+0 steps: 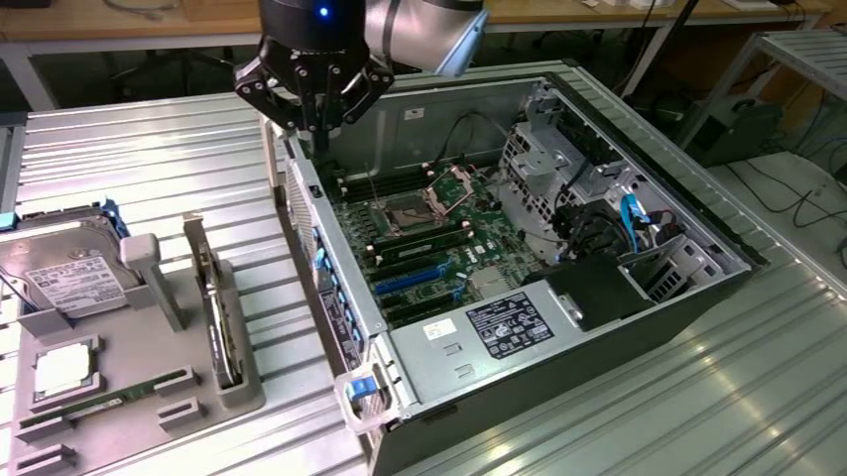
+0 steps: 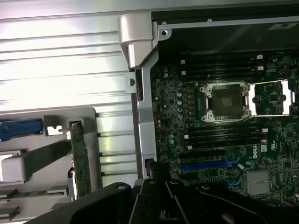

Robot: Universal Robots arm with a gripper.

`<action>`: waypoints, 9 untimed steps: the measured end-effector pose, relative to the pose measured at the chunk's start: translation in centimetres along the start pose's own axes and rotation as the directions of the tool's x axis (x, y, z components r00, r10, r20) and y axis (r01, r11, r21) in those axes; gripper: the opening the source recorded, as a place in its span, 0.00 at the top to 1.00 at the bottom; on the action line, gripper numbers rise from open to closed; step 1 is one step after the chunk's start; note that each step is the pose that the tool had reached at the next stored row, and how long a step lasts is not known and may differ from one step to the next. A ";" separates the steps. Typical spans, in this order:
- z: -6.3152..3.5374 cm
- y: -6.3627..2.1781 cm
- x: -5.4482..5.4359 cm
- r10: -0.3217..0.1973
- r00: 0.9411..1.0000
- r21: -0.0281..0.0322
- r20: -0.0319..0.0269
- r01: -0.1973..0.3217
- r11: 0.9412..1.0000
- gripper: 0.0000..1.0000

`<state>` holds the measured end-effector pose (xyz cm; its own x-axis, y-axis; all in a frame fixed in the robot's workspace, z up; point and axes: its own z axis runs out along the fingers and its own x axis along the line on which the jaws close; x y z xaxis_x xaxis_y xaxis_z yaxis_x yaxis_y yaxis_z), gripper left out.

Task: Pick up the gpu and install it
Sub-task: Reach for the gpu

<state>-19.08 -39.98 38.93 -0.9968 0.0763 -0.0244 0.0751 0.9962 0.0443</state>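
Exterior view shows the gpu (image 1: 218, 302) standing on edge in a narrow slot of the grey holder (image 1: 245, 392), at that view's left. It is well apart from the gripper (image 1: 317, 137), which hangs over the rear wall of the open computer case (image 1: 450, 382) with its fingers drawn together on nothing. The card looks thin and sits snugly, so I judge the main hazard to be a skewed or off-centre pinch. That could wedge it against the slot walls, drag the holder across the ribbed metal table (image 1: 159, 149), or press on the board's parts instead of its edges. Fingers brought down unopened would simply strike its top edge. Inside the case the room seems tight. A tilted card could scrape the motherboard (image 1: 457, 243) or miss the blue expansion slots (image 1: 413, 281), and its end bracket could catch on the rear wall. Besides the card, the holder carries a silver hard drive (image 1: 69, 280) with a white label, a square processor chip (image 1: 60, 372) lying flat, and a narrow green memory stick (image 1: 103, 405). The case holds the motherboard with its processor socket (image 1: 408, 213) open and bare, a labelled power supply (image 1: 510, 322) and loose cables by the drive bays.
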 end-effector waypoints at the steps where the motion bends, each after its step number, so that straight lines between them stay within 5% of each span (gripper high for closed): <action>1: 0.01 -0.03 0.2 0.000 1.000 0.000 0.000 0.000 1.000 0.89; 9: 0.08 -0.19 1.3 0.000 1.000 0.000 0.000 0.000 1.000 0.89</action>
<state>-20.34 -40.06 38.81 -0.9968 0.0763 -0.0243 0.0752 0.9962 0.0444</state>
